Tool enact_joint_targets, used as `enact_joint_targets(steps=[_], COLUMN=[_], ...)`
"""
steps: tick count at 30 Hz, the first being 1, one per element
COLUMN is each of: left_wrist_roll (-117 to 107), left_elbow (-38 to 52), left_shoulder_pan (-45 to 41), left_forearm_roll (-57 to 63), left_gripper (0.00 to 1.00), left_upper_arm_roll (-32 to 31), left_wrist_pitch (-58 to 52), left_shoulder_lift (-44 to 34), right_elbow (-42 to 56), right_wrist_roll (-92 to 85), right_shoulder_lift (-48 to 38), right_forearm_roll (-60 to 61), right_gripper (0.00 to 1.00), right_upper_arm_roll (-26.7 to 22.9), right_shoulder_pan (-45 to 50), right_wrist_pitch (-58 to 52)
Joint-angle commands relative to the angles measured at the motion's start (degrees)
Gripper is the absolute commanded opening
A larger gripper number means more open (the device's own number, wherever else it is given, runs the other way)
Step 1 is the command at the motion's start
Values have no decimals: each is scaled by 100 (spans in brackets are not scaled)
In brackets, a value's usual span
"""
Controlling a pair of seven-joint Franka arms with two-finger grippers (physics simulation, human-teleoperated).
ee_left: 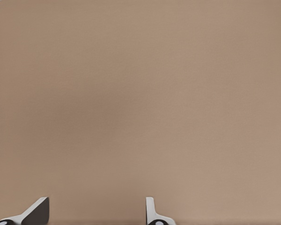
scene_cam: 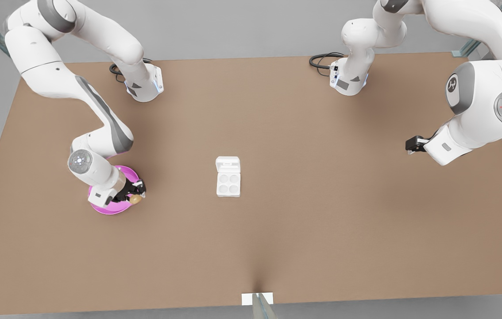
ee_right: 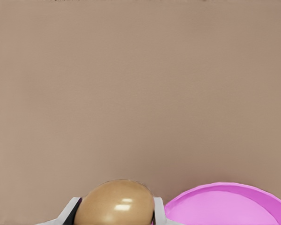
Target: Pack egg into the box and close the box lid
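Note:
The tan-brown egg sits between the fingers of my right gripper, which is shut on it. It is at the edge of the pink plate on the front view's left. The white box lies at the table's middle with four empty cups. Its box lid is open, lying flat behind the cups. My left gripper hangs open at the front view's right, over bare table with nothing between its fingers.
The brown table stretches wide between the plate and the box. Both arm bases stand at the far edge with black cables. A small white tab sits at the near edge.

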Motion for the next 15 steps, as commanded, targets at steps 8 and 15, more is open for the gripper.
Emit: enact_joint_targets(steps=[8,15], left_wrist_roll=[-6,-6], left_elbow=[-14,-14], left_shoulder_pan=[0,0], left_forearm_roll=[6,6], left_gripper=[100,100], left_upper_arm_roll=[8,-1], left_wrist_pitch=[16,16], left_shoulder_lift=[-2,7], right_elbow=[1923,2644], right_wrist_roll=[3057,4648], right_shoulder_lift=[901,998], right_forearm_roll=[-113,546], right_gripper=[40,40], right_upper_arm_roll=[-895,-1643], right_shoulder_pan=[2733,4455], right_wrist_pitch=[-1071,-1449])
